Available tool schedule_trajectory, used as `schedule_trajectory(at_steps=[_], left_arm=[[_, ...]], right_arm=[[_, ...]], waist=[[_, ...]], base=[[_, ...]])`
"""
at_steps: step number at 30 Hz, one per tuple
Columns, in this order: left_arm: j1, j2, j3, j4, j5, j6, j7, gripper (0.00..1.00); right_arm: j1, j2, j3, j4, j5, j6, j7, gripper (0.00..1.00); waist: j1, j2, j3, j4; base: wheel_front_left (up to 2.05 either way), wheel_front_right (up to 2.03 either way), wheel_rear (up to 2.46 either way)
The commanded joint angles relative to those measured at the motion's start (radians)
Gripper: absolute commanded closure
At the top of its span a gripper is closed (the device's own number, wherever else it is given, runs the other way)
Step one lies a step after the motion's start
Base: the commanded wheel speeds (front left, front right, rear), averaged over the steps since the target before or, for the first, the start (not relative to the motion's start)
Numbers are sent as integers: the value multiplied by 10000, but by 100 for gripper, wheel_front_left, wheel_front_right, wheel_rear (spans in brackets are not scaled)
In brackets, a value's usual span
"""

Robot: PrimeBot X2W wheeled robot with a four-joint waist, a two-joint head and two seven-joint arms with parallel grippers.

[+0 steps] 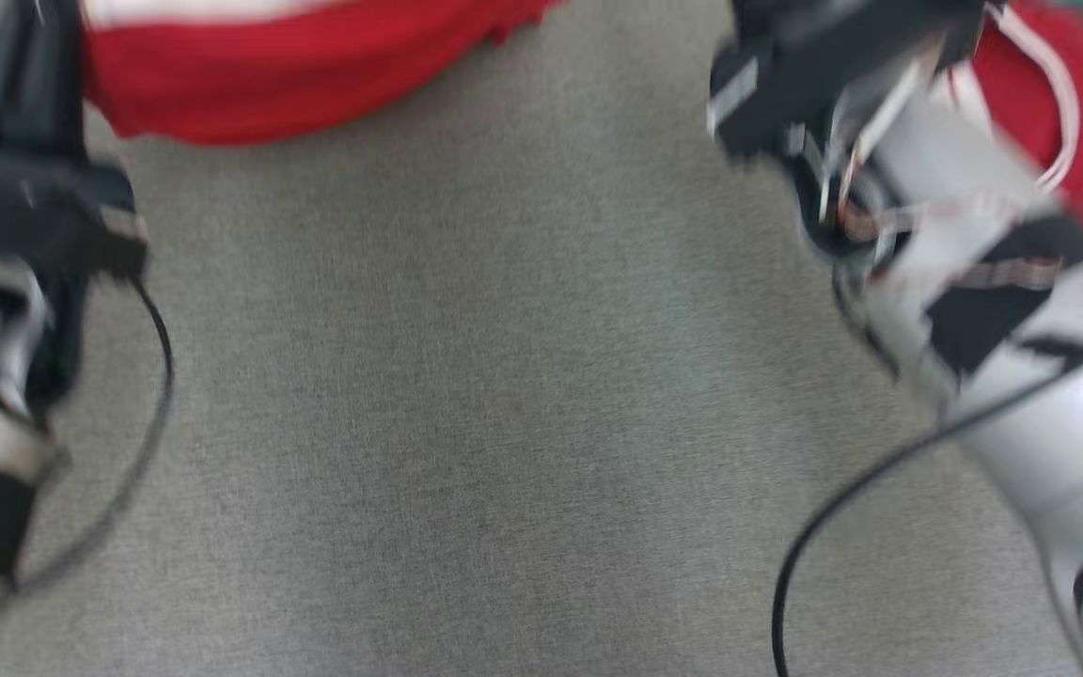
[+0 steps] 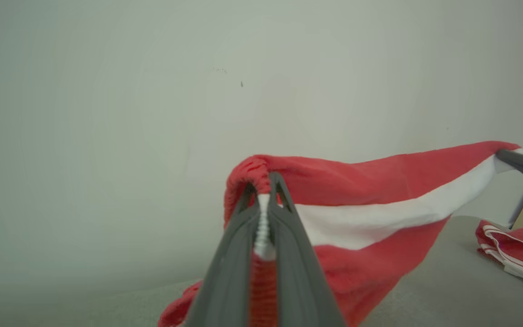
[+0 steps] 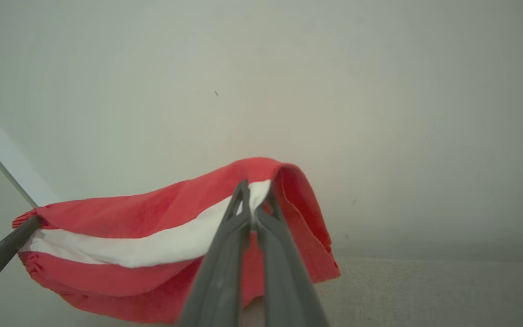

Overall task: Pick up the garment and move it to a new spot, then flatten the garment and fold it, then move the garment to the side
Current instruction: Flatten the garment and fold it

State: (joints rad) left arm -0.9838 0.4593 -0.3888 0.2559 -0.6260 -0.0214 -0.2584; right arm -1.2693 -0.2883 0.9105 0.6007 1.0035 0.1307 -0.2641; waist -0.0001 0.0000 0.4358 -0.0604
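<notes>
Pale forearms (image 1: 1059,442), black cables (image 1: 783,583), dark grey jaws.

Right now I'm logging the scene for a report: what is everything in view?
garment: one, red with a white stripe, held up, stretched between both grippers
second cloth: one, red with white trim, lying on the table at the robot's right
table: one, grey, below
wall: one, pale, behind
cables: two, black, by the arms
left gripper: one, dark, shut on one end of the garment
right gripper: one, dark, shut on the other end
</notes>
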Motion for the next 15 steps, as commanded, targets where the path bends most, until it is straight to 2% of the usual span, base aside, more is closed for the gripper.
schedule_trajectory(at_steps=[1, 9, 15], left_arm=[[337, 21, 43, -136, -14, 47, -63, 100], [3750, -233, 549, -2147, 55, 647, -53, 100], [6151, -942, 831, -2938, 181, 781, -54, 100]], right_arm=[[333, -32, -1, -129, -28, -2, -13, 100], [3259, -712, -90, -1836, -443, -2, -17, 100], [5388, -1075, -612, -2730, -598, 0, -18, 100]], waist=[[1, 0, -383, -144], [1, 0, -1151, -202], [1, 0, -1717, -79]], base=[[0, 0, 0], [0, 0, 0], [0, 0, 0]])
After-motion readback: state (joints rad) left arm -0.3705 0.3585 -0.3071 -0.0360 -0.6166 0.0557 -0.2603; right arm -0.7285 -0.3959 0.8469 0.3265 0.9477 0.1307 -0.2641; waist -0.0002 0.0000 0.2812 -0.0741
